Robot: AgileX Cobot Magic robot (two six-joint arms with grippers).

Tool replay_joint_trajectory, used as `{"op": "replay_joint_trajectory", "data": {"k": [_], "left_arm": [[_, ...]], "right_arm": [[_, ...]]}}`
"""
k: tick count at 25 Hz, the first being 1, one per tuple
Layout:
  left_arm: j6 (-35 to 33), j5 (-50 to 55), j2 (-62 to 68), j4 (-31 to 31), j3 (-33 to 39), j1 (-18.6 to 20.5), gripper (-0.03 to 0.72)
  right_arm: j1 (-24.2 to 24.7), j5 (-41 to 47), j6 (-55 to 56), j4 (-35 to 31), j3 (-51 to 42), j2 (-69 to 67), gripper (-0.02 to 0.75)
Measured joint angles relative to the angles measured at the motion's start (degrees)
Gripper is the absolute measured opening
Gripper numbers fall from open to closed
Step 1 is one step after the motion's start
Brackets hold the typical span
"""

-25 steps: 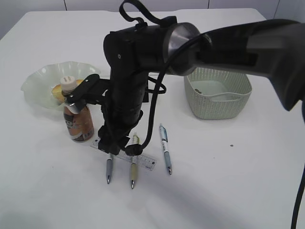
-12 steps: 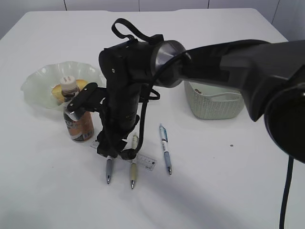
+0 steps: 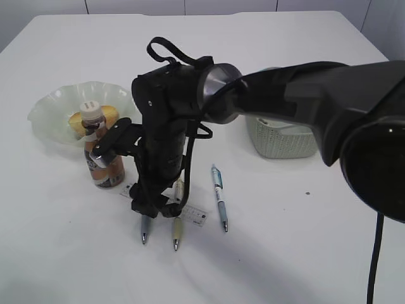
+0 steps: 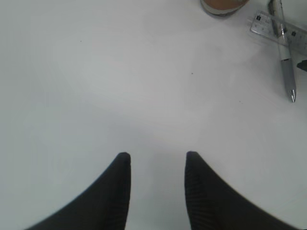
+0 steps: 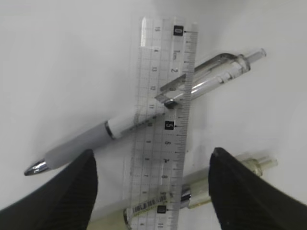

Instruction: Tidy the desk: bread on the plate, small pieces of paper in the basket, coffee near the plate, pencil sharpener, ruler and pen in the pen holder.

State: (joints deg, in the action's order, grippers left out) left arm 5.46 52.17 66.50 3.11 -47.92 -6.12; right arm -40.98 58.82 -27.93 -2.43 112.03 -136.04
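Observation:
My right gripper reaches across the desk and hangs open just above the clear ruler. In the right wrist view its jaws straddle the ruler, which lies over a grey-white pen and a beige pen. The coffee bottle stands upright in front of the green plate, which holds the bread. The basket is partly hidden behind the arm. My left gripper is open and empty over bare desk. The pen holder, pencil sharpener and paper pieces do not show.
Three pens lie on the desk: a grey one, a beige one and a blue one. The left wrist view shows the ruler's end, the grey pen and the bottle's base at its top right.
My right gripper has come down and slightly left, closer to the ruler and pens. The arm now hides more of the basket. The objects have not moved.

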Motion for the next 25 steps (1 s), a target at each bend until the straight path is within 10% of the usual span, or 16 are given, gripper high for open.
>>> {"op": "replay_joint_trajectory", "data": {"k": [25], "left_arm": [[-0.12,-0.13,0.00,0.00,0.00,0.00,0.279]], "right_arm": [[0.00,-0.14,0.00,2.07,0.00,-0.45,0.533]]}}
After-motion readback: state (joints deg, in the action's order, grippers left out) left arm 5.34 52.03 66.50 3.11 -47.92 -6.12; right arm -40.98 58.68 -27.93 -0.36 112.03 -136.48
